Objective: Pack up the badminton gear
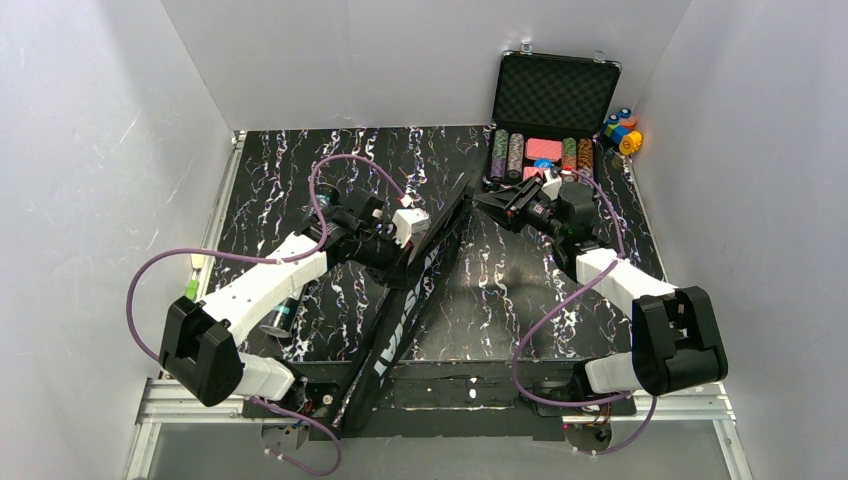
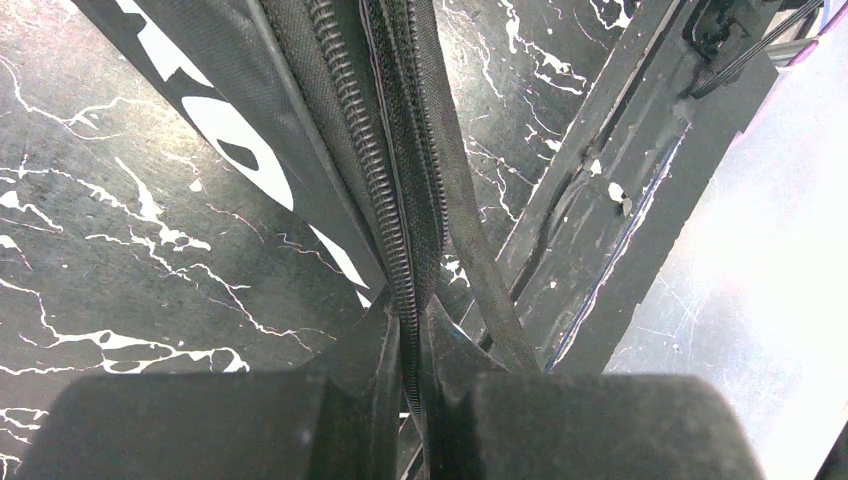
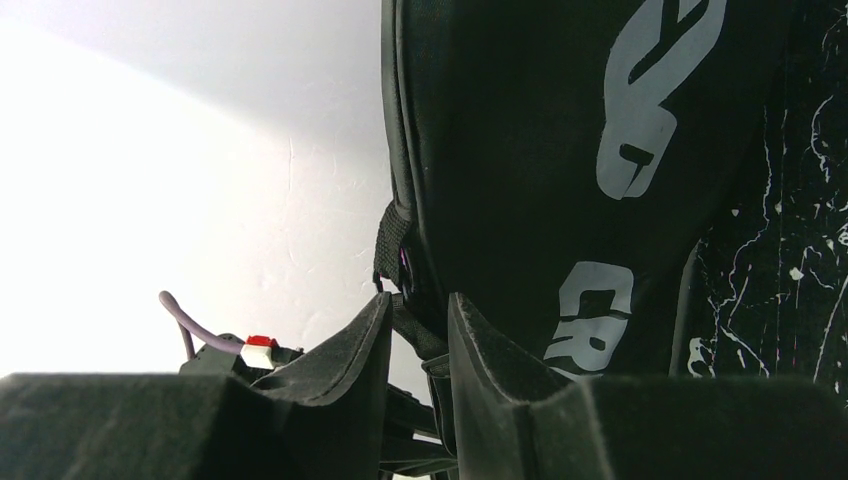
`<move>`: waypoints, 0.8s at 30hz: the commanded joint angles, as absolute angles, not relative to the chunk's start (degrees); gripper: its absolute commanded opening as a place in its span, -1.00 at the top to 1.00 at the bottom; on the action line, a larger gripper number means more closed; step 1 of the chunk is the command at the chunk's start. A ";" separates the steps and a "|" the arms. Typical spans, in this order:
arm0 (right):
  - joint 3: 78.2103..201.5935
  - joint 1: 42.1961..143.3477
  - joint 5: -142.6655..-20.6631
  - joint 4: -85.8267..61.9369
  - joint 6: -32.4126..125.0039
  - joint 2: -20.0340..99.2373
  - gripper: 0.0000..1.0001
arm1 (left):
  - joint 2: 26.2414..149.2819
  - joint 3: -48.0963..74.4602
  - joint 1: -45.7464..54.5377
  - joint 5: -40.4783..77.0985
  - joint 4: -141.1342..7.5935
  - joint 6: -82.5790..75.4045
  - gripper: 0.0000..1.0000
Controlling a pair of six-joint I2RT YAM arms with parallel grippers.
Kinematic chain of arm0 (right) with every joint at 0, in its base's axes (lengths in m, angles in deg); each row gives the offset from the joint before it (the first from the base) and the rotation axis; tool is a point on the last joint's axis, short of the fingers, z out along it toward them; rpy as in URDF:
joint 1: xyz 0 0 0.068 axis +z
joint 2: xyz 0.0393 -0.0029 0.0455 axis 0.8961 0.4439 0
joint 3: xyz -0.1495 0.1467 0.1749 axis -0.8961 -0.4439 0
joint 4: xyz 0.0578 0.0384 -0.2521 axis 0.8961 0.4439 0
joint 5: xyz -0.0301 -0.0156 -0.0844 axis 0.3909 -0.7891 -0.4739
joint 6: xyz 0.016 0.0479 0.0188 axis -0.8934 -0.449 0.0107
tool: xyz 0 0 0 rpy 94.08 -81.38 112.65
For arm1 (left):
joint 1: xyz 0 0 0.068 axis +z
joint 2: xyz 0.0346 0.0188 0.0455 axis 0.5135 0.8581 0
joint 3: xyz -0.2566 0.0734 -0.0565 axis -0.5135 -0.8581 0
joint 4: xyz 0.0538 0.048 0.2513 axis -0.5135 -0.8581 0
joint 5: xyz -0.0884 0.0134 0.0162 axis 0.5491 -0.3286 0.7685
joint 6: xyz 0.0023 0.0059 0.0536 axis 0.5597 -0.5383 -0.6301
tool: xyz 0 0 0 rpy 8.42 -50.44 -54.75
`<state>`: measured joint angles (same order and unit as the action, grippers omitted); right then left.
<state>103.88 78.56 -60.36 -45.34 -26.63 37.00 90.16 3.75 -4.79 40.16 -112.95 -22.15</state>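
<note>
**A:** Bag (image 1: pixel 392 340) first: where does it lie?

**B:** On the dark marbled worktop (image 1: pixel 500 290). It is stretched slantwise from the near edge, between the two arm bases, up toward the middle. The white lettering on its side faces up and to the right.

**A:** And the left hand (image 2: pixel 412 325)?

**B:** It is closed down tight on the bag's zip (image 2: pixel 385 190) (the wrist view shows the teeth running straight in between the two fingers). From above, it sits on the far part of the bag, short of the tip.

**A:** The right hand (image 3: pixel 420 310)?

**B:** It is at the bag's far tip. Its fingers stand only a narrow gap apart, with a fabric tab at the bag's end loose in that gap. The bag rises just behind them, with the letters "CR" legible close to the right finger.

**A:** So both hands have hold of the same thing?

**B:** No, only the left, on the zip line; the right is open at the end.

**A:** What else is on the worktop?

**B:** An open black case (image 1: pixel 555 95) stands in the far right corner, lid upright, with rows of chips inside. It is just beyond the right hand. Small coloured blocks (image 1: pixel 622 130) sit just beside the case on its right.
</note>
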 commanded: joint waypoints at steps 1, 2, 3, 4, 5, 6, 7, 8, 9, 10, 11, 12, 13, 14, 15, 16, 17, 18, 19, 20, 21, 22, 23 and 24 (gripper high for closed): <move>106.77 78.84 -60.29 -47.05 -26.58 36.38 0.35 | 88.14 6.71 -4.44 43.10 -109.75 -22.20 1.00; 106.94 78.85 -60.18 -47.30 -26.71 36.72 0.38 | 88.09 6.67 -4.44 43.11 -109.76 -22.18 1.00; 107.16 78.92 -60.14 -47.60 -26.84 37.00 0.42 | 88.11 6.73 -4.44 43.10 -109.79 -22.17 1.00; 107.29 79.00 -60.13 -47.89 -26.93 37.35 0.46 | 88.07 6.73 -4.44 43.02 -109.79 -22.20 1.00; 107.48 79.09 -60.08 -48.03 -26.92 37.71 0.50 | 88.11 6.70 -4.44 42.98 -109.67 -22.19 1.00; 107.58 79.19 -60.04 -48.19 -27.03 37.91 0.54 | 88.14 6.76 -4.44 42.98 -109.70 -22.14 1.00; 107.55 79.24 -60.12 -48.45 -27.16 38.15 0.58 | 88.14 6.77 -4.44 43.00 -109.73 -22.19 1.00; 107.53 79.28 -60.12 -48.79 -27.32 38.35 0.62 | 88.25 6.88 -4.44 43.01 -109.72 -22.22 1.00; 107.51 79.33 -60.15 -49.10 -27.49 38.54 0.65 | 88.24 6.85 -4.44 42.99 -109.73 -22.23 1.00; 107.54 79.37 -60.06 -49.44 -27.71 38.73 0.67 | 88.28 6.92 -4.44 42.95 -109.74 -22.21 1.00; 107.59 79.42 -60.04 -49.64 -27.86 38.84 0.70 | 88.29 6.87 -4.41 42.96 -109.69 -22.28 1.00; 107.65 79.57 -59.97 -49.71 -27.87 38.97 0.72 | 88.33 6.90 -4.43 42.92 -109.70 -22.33 1.00; 107.66 79.60 -59.95 -49.72 -27.87 39.07 0.75 | 88.30 6.93 -4.44 42.88 -109.76 -22.37 1.00; 107.63 79.68 -60.02 -49.73 -27.92 39.11 0.78 | 88.22 6.90 -4.44 42.82 -109.68 -22.34 1.00; 107.60 79.77 -60.02 -49.72 -27.97 39.18 0.81 | 88.21 6.86 -4.44 42.83 -109.71 -22.36 1.00; 107.53 79.85 -60.04 -49.76 -28.05 39.28 0.84 | 88.27 6.92 -4.44 42.82 -109.68 -22.42 1.00; 107.47 79.94 -59.97 -49.91 -28.16 39.41 0.86 | 88.26 6.91 -4.41 42.79 -109.76 -22.41 1.00; 107.43 80.03 -59.95 -50.12 -28.26 39.53 0.90 | 88.29 6.94 -4.38 42.75 -109.71 -22.44 1.00; 107.30 80.12 -59.95 -50.34 -28.42 39.62 0.94 | 88.16 6.93 -4.43 42.74 -109.74 -22.42 1.00; 107.19 80.23 -59.97 -50.55 -28.59 39.64 0.97 | 88.20 6.99 -4.44 42.62 -109.75 -22.45 1.00; 106.97 80.32 -60.07 -50.67 -28.67 39.57 0.97 | 88.20 6.97 -4.44 42.65 -109.74 -22.40 1.00; 106.79 80.46 -60.09 -50.79 -28.75 39.56 0.97 | 88.27 6.94 -4.43 42.60 -109.74 -22.43 1.00; 106.62 80.58 -60.12 -50.90 -28.82 39.48 0.97 | 88.28 6.98 -4.44 42.57 -109.74 -22.46 1.00; 106.40 80.74 -60.17 -50.97 -28.93 39.44 0.97 | 88.21 6.94 -4.39 42.48 -109.77 -22.42 1.00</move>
